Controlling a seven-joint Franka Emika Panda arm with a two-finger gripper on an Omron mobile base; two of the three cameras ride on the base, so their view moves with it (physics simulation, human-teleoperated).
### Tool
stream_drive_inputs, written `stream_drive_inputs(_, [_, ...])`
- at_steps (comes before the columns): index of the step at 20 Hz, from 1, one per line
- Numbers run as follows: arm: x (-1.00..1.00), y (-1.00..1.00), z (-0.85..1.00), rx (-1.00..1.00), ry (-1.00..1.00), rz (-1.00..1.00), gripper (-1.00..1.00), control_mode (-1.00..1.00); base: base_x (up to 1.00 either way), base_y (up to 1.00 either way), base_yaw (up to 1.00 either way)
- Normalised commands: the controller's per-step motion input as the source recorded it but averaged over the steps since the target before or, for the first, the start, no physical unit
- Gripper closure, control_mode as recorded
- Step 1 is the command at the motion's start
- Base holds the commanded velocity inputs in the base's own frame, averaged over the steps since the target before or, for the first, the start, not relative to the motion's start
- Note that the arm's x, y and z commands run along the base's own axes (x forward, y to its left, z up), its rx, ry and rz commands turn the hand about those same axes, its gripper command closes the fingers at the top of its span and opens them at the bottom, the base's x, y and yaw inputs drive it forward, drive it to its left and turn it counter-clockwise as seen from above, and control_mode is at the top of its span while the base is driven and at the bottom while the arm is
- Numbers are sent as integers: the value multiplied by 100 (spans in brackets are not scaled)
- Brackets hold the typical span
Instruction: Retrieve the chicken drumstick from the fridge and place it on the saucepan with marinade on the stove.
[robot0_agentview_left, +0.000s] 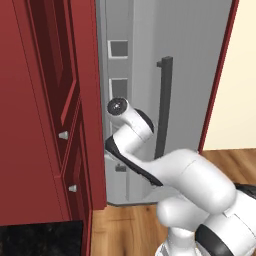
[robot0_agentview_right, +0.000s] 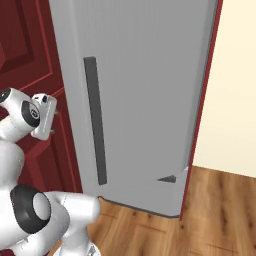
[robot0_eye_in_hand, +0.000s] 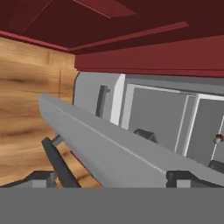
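The grey fridge (robot0_agentview_left: 195, 75) stands with its door (robot0_agentview_right: 145, 90) swung a little ajar. Its long dark bar handle (robot0_agentview_right: 95, 125) runs down the door front. My gripper (robot0_eye_in_hand: 113, 177) is open, and the door's free edge (robot0_eye_in_hand: 109, 148) runs slantwise between the two fingertips (robot0_eye_in_hand: 43, 177). Past that edge I look into the grey interior (robot0_eye_in_hand: 157, 113) with its shelves. A tiny brownish item (robot0_eye_in_hand: 217, 139) sits far inside at the right edge, too small to tell whether it is the chicken drumstick. The saucepan, marinade and stove are out of view.
Dark red cabinets (robot0_agentview_left: 45, 100) stand directly left of the fridge, close to my hand (robot0_agentview_right: 42, 117). Wooden floor (robot0_agentview_right: 210, 210) lies in front and a cream wall (robot0_agentview_left: 240, 75) to the right. A black counter corner (robot0_agentview_left: 40, 240) shows at lower left.
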Motion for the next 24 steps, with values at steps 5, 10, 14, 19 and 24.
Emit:
stream_drive_inputs(5, [67,0,-15,-16,17,-2,-100,-100,0,0,0])
stream_drive_inputs(10, [62,0,-20,-16,20,-3,-100,-100,0,0,0])
stream_drive_inputs(14, [17,-26,-32,-15,18,-13,-100,-100,0,0,0])
stream_drive_inputs(19, [-61,-93,-23,-7,0,-32,-100,-100,0,0,0])
stream_drive_inputs(24, [-79,-100,-10,-4,0,-34,-100,-100,0,0,0])
